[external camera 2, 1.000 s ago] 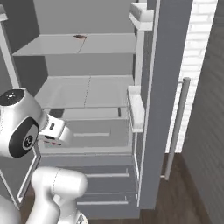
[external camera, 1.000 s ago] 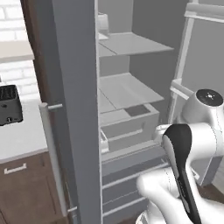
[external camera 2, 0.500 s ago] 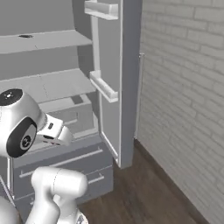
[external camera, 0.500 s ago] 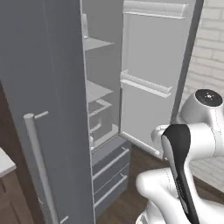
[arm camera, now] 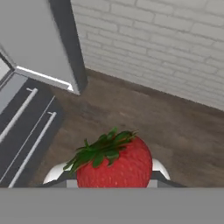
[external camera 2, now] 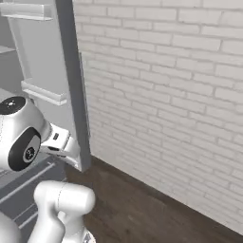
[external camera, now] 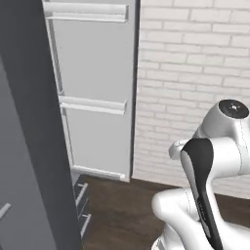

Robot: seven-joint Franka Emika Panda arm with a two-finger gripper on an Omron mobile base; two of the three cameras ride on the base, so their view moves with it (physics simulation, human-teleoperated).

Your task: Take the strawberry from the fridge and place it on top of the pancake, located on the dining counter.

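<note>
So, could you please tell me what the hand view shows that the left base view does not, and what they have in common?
Hand view alone: the strawberry, red with a green leafy cap, clamped in the gripper, whose pale fingers flank it on both sides.

Left base view alone: the robot's white arm with its dark joint cover, and the open fridge door's inner face with two pale door shelves.

Both: the fridge, its grey drawers with silver handles, the white brick wall and the dark wood floor.
</note>
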